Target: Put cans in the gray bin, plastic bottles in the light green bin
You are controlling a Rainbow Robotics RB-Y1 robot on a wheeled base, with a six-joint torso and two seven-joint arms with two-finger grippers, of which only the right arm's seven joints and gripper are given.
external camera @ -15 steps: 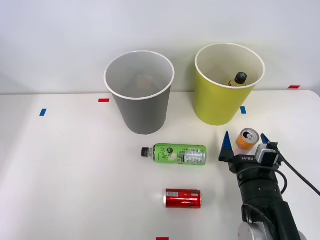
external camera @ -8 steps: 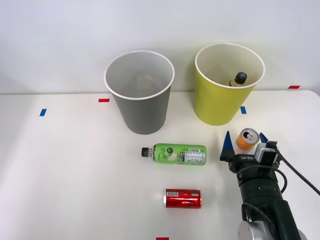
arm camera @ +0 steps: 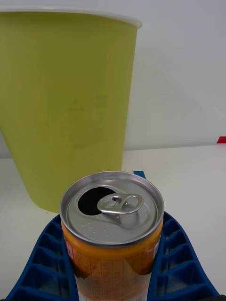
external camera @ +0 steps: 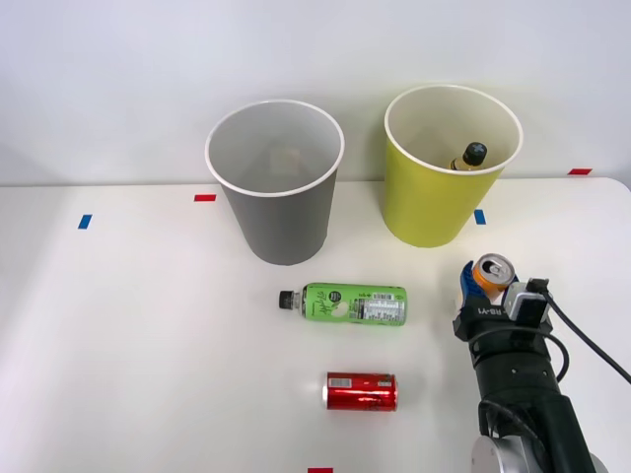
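Observation:
My right gripper (external camera: pixel 489 288) is shut on the slim orange can (external camera: pixel 490 274), which stands upright at the table's right, just in front of the light green bin (external camera: pixel 434 212). In the wrist view both blue ribbed fingers (arm camera: pixel 181 263) press the sides of the orange can (arm camera: pixel 113 221), whose silver top is open, with the light green bin (arm camera: pixel 66 108) close behind. A black-capped bottle (external camera: pixel 471 157) leans inside that bin. The gray bin (external camera: pixel 281 222) stands left of it. The green-labelled bottle (external camera: pixel 347 304) lies on its side mid-table, and the red can (external camera: pixel 361 391) lies nearer me.
Small blue tape marks (external camera: pixel 85 222) and red tape marks (external camera: pixel 204 197) dot the white table (external camera: pixel 128 345). A white wall rises right behind the bins. The table's far left holds no objects.
The blue fingers stood wide apart on either side of the orange can a second ago; they have since closed onto it. The can and the arm stay in place.

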